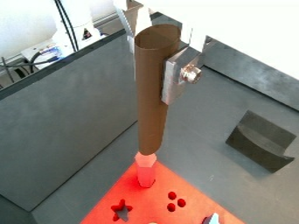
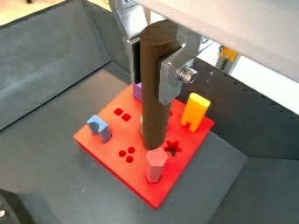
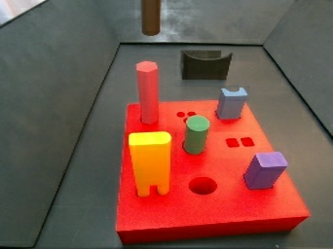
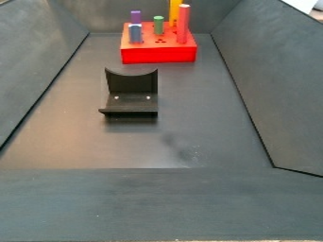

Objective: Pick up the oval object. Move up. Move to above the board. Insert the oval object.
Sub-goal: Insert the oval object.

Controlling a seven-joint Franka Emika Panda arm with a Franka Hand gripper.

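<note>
- Closest to the wrist cameras, the peg (image 2: 156,87) is hanging upright in the gripper (image 2: 167,74); the jaws are closed on its upper part, one silver finger (image 1: 177,74) pressing flat against its side, the opposite finger showing on its other side.
- Dark brown, long and smooth, with rounded sides, the peg is showing a hollow-looking top rim in a wrist view.
- Only its lower end (image 3: 151,16) is showing at the top of a side view, well above the board (image 3: 279,209).
- Judging by this, the pick-up and lift are done and the carry to above the board is in hand; in both wrist views the peg's lower end is lining up near the red post (image 2: 155,166), though height makes the true offset hard to tell.
- Next move, as I read it: centring over the matching hole, squaring the oval's long axis to it, then lowering slowly. Which hole that is I cannot tell; a round hole (image 3: 203,185) is lying open near the front in a side view.
- Bright red and thick, the board is looking matte, with small shaped cut-outs (image 2: 121,114) in its top face.
- Standing on it are the tall salmon hexagonal post (image 3: 147,93), a green cylinder (image 3: 197,135), a yellow block (image 3: 150,163) and purple pieces (image 3: 266,170).
- Beyond it, on the dark grey floor (image 4: 190,132), the fixture (image 4: 130,92) is sitting well apart from the board.
</note>
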